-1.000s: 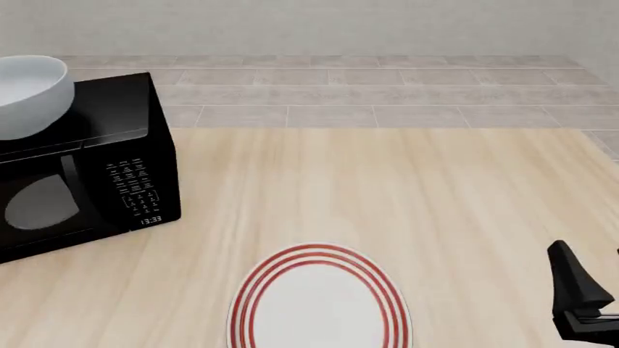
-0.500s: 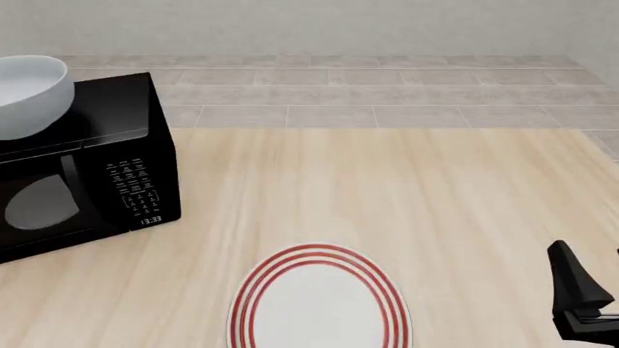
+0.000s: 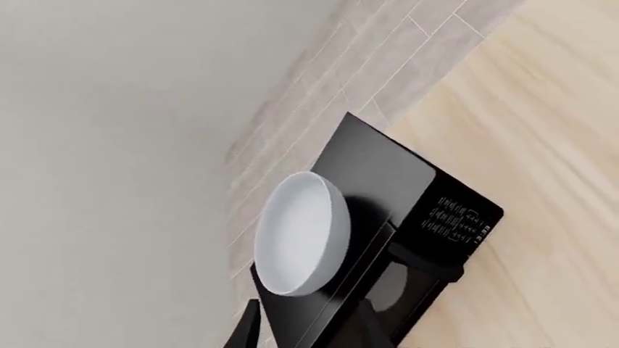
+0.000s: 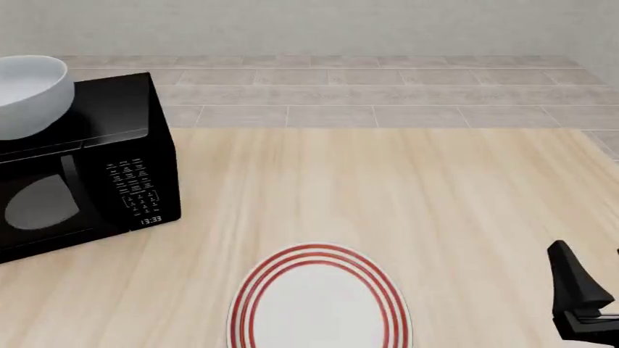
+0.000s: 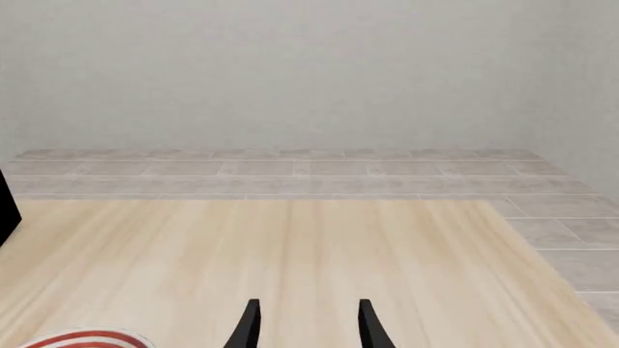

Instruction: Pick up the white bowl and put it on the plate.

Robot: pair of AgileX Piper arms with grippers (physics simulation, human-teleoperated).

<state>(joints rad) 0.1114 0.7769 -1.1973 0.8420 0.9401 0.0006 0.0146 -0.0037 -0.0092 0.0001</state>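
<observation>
While both tools [image 3: 304, 330] [image 5: 306, 322] gape empty, clock digits 13:33 on the microwave [image 4: 135, 181] beneath the white bowl [image 4: 31, 94].

Matte black right gripper [image 4: 592, 304], angular tapered body, two slim pointed black fingers [image 5: 249, 326], no markings

The light is soft and even all over, bright without any hard source to point at. The pale table [image 4: 406, 188] shows no glare or hot spots, and its wood grain reads a little smeared. The white bowl [image 4: 29, 94] shades gently from bright rim to grey underside, and in the left wrist view it throws a faint dark patch onto the top of the black microwave [image 3: 387, 174]. The microwave's door carries a dull grey reflection. Edges are a little soft, and straight lines stay straight right to the borders.
</observation>
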